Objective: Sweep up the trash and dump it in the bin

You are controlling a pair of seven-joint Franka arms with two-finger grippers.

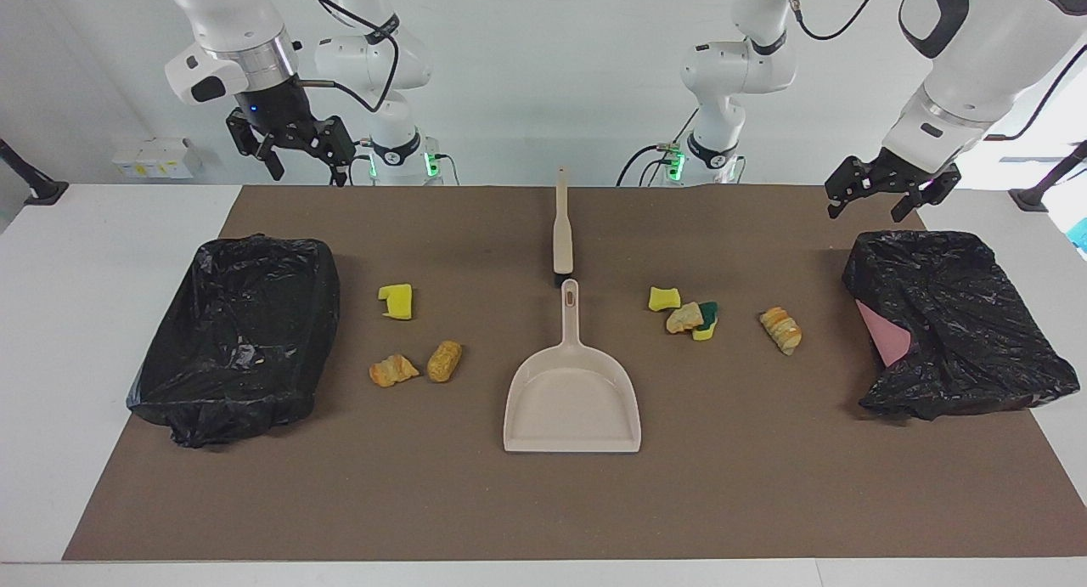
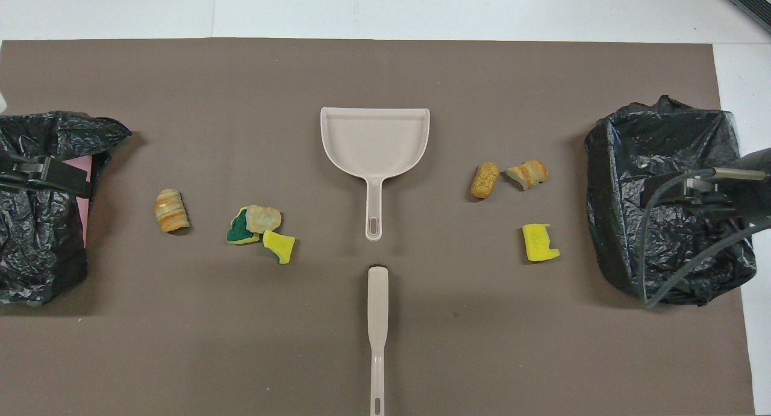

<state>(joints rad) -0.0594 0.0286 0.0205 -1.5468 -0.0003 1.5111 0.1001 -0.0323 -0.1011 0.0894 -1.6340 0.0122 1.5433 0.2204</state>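
Several trash pieces lie on the brown mat on either side of the beige dustpan point(image 1: 571, 400) point(image 2: 374, 142). Toward the right arm's end are a yellow sponge point(image 1: 397, 301) point(image 2: 539, 242) and two pastry bits point(image 1: 392, 370) point(image 1: 444, 360). Toward the left arm's end lie a yellow sponge point(image 1: 664, 298), a pastry bit point(image 1: 684, 317) on a green-yellow sponge point(image 1: 708, 322), and a croissant piece point(image 1: 780, 330) point(image 2: 171, 210). The beige brush point(image 1: 562, 230) point(image 2: 377, 319) lies nearer the robots, in line with the dustpan's handle. My right gripper point(image 1: 307, 166) and left gripper point(image 1: 870, 206) hang open and empty in the air.
A black-bagged bin point(image 1: 238, 332) point(image 2: 668, 205) stands at the right arm's end of the mat. Another bagged bin point(image 1: 951, 324) point(image 2: 36, 223), with pink showing, stands at the left arm's end. White table surrounds the brown mat point(image 1: 543, 502).
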